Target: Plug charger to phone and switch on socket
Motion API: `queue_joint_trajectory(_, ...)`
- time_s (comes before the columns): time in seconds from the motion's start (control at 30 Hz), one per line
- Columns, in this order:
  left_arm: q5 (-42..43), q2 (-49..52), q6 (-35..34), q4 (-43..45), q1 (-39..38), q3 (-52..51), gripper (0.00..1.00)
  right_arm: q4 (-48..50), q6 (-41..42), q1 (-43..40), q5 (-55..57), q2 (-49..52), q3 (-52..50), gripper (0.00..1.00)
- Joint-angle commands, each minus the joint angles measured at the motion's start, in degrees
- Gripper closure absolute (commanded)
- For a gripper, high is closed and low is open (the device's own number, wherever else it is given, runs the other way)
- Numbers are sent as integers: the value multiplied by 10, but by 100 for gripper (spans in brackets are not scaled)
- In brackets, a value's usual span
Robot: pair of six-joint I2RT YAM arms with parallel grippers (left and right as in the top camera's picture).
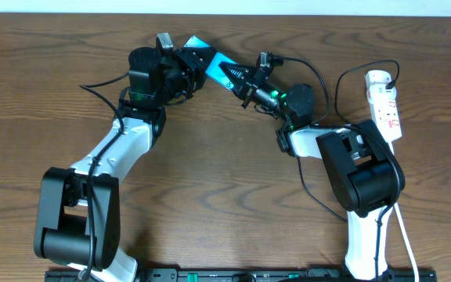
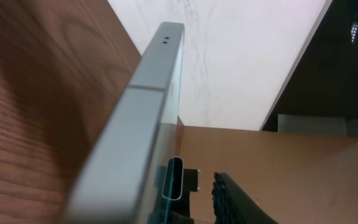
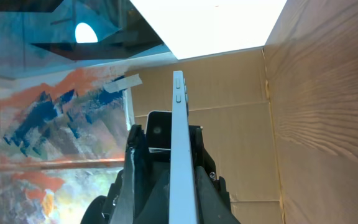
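The phone (image 1: 216,63) is held off the table at the back middle, its teal screen partly showing between both grippers. My right gripper (image 1: 235,77) is shut on its right end; in the right wrist view the phone's grey edge (image 3: 180,137) runs up between the two dark fingers (image 3: 207,186). My left gripper (image 1: 194,56) is open around the phone's left end; one dark finger (image 2: 235,199) stands a little apart from the phone's glass side (image 2: 135,124), and the other is hidden behind it. The charger's thin black cable (image 1: 340,90) loops by the socket (image 1: 385,106); its tip is hidden.
The white socket lies near the table's right edge, and its white lead (image 1: 406,235) runs toward the front. A black cable loop (image 1: 315,196) lies on the wood beside the right arm's base (image 1: 362,176). The left arm (image 1: 108,153) stretches from the front left.
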Motion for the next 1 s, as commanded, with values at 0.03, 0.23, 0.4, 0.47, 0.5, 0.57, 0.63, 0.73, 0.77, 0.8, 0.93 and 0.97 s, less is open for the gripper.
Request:
queue_joint_trajectory(0.03, -6, 0, 5, 10, 0, 2, 69, 0, -12, 3, 3, 2, 8, 99)
queue_joint_trajectory(0.23, -7, 0, 8, 10, 0, 2, 74, 1, -9, 3, 3, 2, 8, 99)
queue_joint_trajectory(0.4, -7, 0, 21, 10, 0, 2, 76, 1, -2, 3, 2, 2, 8, 99)
queue_joint_trajectory(0.47, -7, 0, 23, 10, 0, 2, 76, 1, 0, 3, 2, 2, 8, 99)
queue_joint_trajectory(0.5, -7, 0, 23, 10, 0, 2, 76, 1, 0, 3, 2, 2, 8, 99)
queue_joint_trajectory(0.57, -7, 0, 24, 10, 0, 2, 78, 1, 2, 3, 0, 2, 8, 99)
queue_joint_trajectory(0.63, -7, 0, 37, 10, 0, 2, 80, 1, 2, 3, -3, 2, 8, 99)
queue_joint_trajectory(0.73, -7, 0, 44, 9, 0, 2, 81, 1, 6, 3, -4, 2, 8, 99)
queue_joint_trajectory(0.77, -7, 0, 44, 10, 0, 2, 81, 1, 6, 3, -4, 2, 8, 99)
queue_joint_trajectory(0.8, -7, 0, 45, 10, 0, 2, 81, 1, 6, 3, -4, 2, 8, 99)
queue_joint_trajectory(0.93, -7, 0, 57, 10, 0, 2, 81, 1, 12, 3, -8, 2, 8, 99)
queue_joint_trajectory(0.97, -7, 0, 59, 9, 0, 2, 81, 1, 12, 3, -8, 2, 8, 99)
